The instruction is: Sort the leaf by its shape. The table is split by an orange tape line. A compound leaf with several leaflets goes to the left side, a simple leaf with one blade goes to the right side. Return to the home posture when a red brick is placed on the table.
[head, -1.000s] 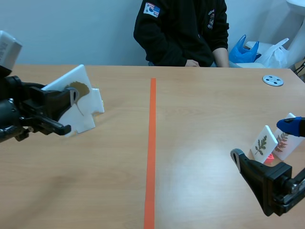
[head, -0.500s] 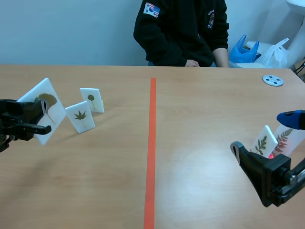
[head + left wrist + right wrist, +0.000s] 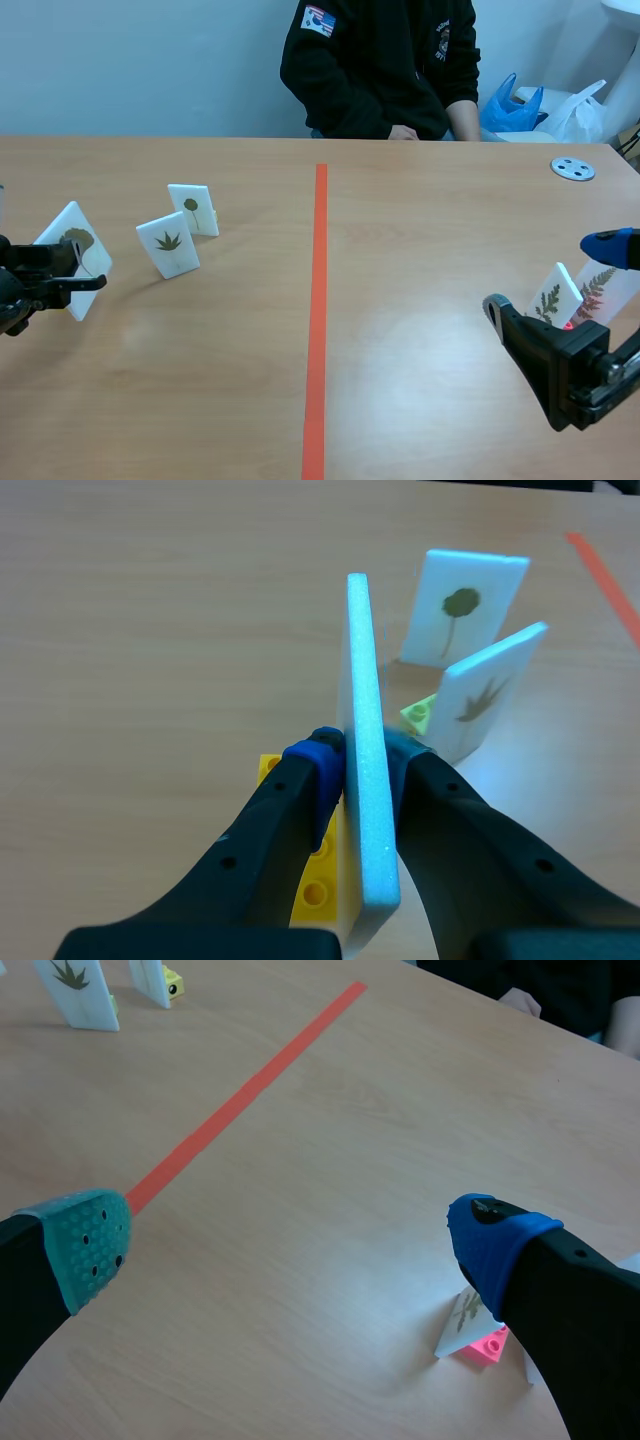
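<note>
My left gripper is shut on a white card with a fan-shaped leaf, held low at the table's far left. In the left wrist view the card stands edge-on between my fingers, its yellow brick base under it. Ahead of it stand a card with a palmate leaf and a card with a round single leaf. My right gripper is open near two cards on the right side, one with a green compound leaf and one with a reddish fern.
The orange tape line runs down the table's middle. A person in a dark jacket sits across the table. A grey disc lies at the far right, with bags behind it. A pink brick holds the card by my right gripper.
My left gripper has carried the fan-leaf card leftward and down, away from the two standing cards, to just above the table. The right arm has barely shifted.
</note>
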